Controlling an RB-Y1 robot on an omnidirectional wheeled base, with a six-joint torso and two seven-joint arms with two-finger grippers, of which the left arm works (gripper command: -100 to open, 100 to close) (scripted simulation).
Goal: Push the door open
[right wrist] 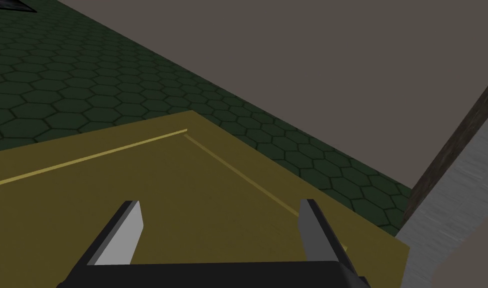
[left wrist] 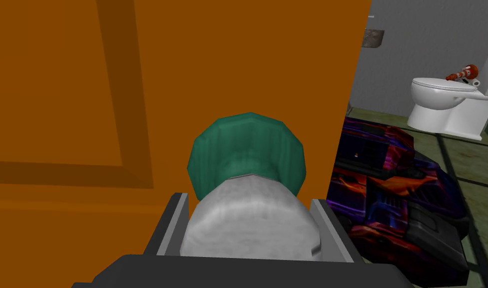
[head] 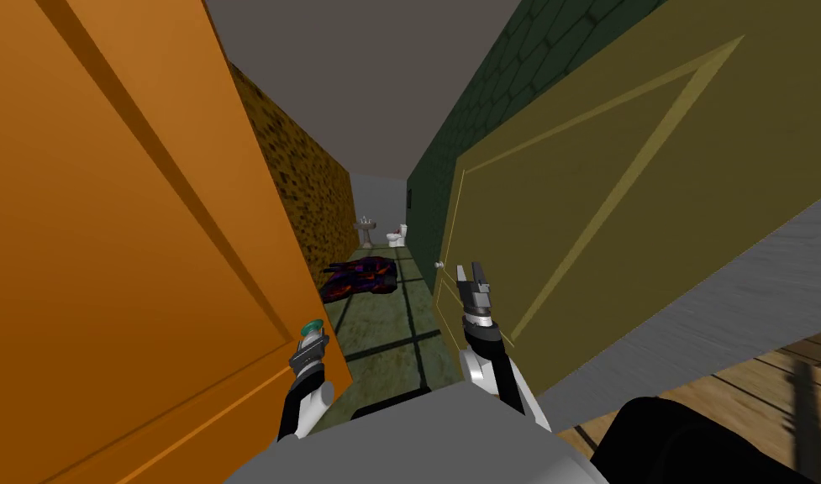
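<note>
An orange panelled door (head: 106,252) stands swung open on my left, its free edge beside a gap into a tiled room. My left gripper (head: 312,338) is shut on the door's knob (left wrist: 247,225), a grey-white ball on a green collar (left wrist: 245,150); the fingers (left wrist: 174,225) press the ball's sides against the orange door (left wrist: 238,60). On my right an olive door (head: 610,210) with a small pale knob (head: 439,265) also stands ajar. My right gripper (head: 470,269) is open, held close to the olive door (right wrist: 188,200) with nothing between its fingers (right wrist: 125,232).
Through the gap, a dark purple and red toy car (head: 360,279) lies on the green tiled floor, close to the orange door's edge (left wrist: 392,190). Behind it stand a white toilet (left wrist: 447,107) and a pedestal sink (head: 365,228). A grey wall end (head: 736,286) flanks the olive door.
</note>
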